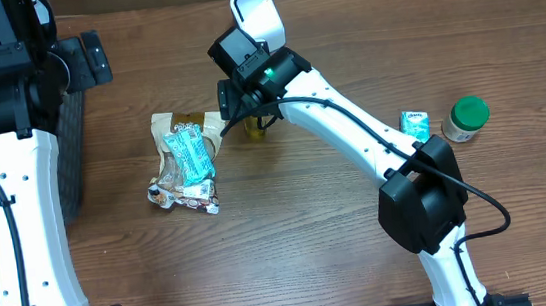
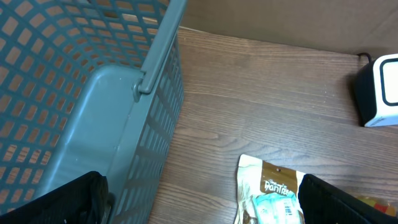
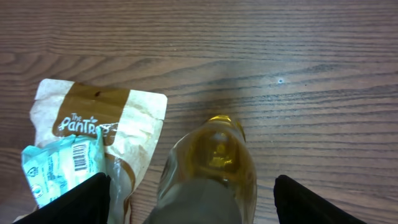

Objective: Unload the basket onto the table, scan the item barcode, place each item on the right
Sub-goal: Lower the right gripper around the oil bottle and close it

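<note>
from overhead, the right claw [image 1: 248,120] sits at a yellow bottle [image 1: 256,130] beside snack pouches [image 1: 185,159], short of the scanner [image 1: 254,14]. left wrist: left claw [image 2: 199,202] spread by the basket [image 2: 112,93]. right wrist: right claw spread around the bottle; an off-centre squeeze could tip it.

A small bottle [image 3: 211,165] of translucent yellow sits on the wooden worktop [image 1: 294,261], just beside a brown-and-white pouch [image 3: 93,118]. It stands upright. The white scanner [image 1: 256,14] stands near the far edge, apart from the bottle.
</note>
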`<state>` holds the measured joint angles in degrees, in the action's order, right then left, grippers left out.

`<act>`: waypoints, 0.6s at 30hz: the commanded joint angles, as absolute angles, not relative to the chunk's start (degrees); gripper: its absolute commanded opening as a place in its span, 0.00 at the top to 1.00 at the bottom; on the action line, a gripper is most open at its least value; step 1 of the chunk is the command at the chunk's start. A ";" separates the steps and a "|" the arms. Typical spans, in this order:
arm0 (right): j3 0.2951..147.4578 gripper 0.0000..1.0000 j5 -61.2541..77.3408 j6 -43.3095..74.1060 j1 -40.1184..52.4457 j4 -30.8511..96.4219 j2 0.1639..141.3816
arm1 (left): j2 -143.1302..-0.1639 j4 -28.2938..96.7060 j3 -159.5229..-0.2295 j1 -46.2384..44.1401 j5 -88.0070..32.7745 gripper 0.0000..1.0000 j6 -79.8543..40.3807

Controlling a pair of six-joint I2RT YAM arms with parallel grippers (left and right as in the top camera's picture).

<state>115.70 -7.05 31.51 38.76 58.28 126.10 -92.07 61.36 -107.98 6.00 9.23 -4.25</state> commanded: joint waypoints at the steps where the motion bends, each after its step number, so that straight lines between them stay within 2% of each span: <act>1: 115.44 0.28 -9.52 31.68 38.98 58.13 128.40 | -92.27 61.34 -107.98 5.98 9.15 0.00 -3.38; 2: 115.44 0.33 -10.13 31.68 38.98 58.11 128.40 | -92.27 61.34 -107.98 5.98 9.15 0.00 -3.38; 12: 115.61 0.51 -10.90 31.68 38.92 58.83 128.11 | -92.27 61.34 -107.98 5.98 9.15 0.00 -3.36; 18: 115.63 0.54 -10.94 31.48 38.87 58.57 127.07 | -92.27 61.34 -107.98 5.98 9.15 0.01 -3.38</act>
<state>115.68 -10.00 31.53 38.76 58.78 128.29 -92.07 61.36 -107.98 6.00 9.23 -4.23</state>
